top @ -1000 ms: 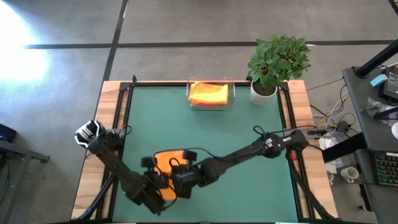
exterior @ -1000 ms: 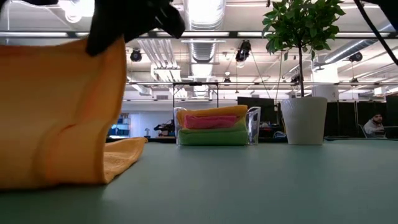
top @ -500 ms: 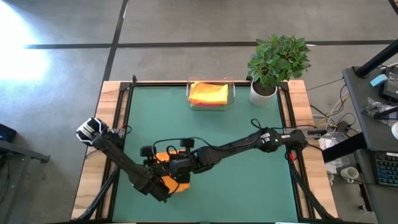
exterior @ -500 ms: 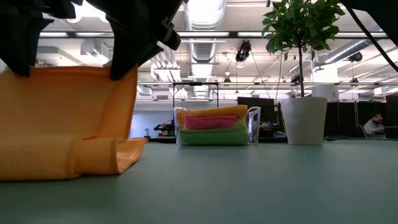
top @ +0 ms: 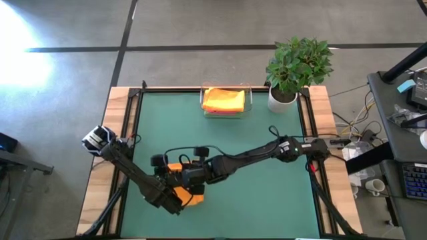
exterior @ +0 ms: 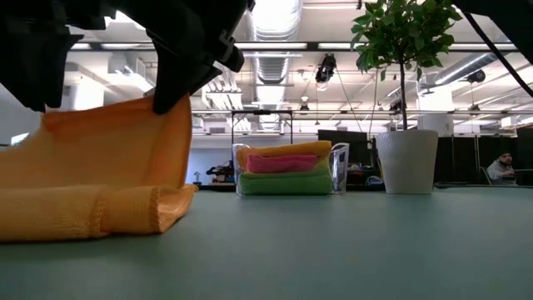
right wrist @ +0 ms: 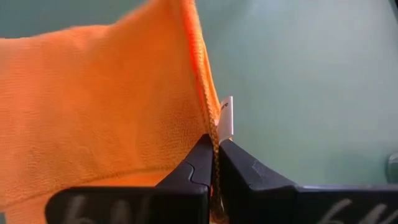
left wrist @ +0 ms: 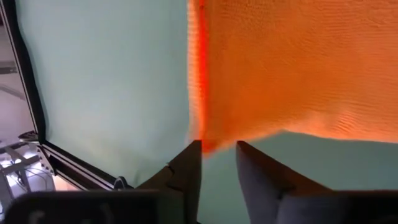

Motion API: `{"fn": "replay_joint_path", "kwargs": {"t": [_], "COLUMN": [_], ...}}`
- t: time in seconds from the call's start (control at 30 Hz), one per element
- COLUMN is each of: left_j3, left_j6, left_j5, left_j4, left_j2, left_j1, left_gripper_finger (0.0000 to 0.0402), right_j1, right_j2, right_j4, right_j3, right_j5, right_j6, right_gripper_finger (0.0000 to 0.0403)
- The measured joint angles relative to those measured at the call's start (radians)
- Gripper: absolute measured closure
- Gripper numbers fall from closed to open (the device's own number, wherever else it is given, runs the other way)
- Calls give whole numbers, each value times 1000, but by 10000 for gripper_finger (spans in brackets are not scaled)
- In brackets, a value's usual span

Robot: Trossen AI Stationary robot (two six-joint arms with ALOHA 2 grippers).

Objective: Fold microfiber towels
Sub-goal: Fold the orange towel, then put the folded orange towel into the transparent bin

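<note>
Folding the orange towel point(top: 181, 193), well in front of the clear tray point(top: 226, 101): right gripper point(right wrist: 214, 155) pinches an edge, jaws shut; left gripper has let go, jaws opening. Lowering the held corner should align the layers. Green mat point(top: 267, 153); open office with ceiling ducts behind.

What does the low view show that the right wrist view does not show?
Only the low view shows the clear tray holding folded orange, pink and green towels, the potted plant, and the orange towel's lower part lying doubled on the table. Only the right wrist view shows the right gripper shut on the towel's edge, beside a white label. Both show the orange towel lifted above the green table.
</note>
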Motion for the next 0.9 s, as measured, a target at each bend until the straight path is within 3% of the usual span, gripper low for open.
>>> {"fn": "replay_joint_path", "kwargs": {"t": [0.2, 0.37, 0.63, 0.77, 0.9], "left_j3": [0, 0, 14, 21, 21], "left_j6": [-44, -71, -98, -100, -101], "left_j5": [-6, 28, 85, 88, 90], "left_j4": [-8, -40, -42, -11, 60], "left_j2": [-5, -22, -62, -72, -72], "left_j1": [5, 8, 1, -15, -42], "left_gripper_finger": [263, 230, 224, 224, 224], "right_j1": [-13, -22, -37, -35, -18], "right_j2": [0, 1, -5, -31, -78], "right_j4": [9, 41, 44, -34, -175], "right_j3": [0, -1, 21, 37, 38], "right_j5": [-2, -23, -32, -120, -141], "right_j6": [-9, -14, 7, 18, 64], "right_gripper_finger": [389, 357, 291, 272, 269]}}
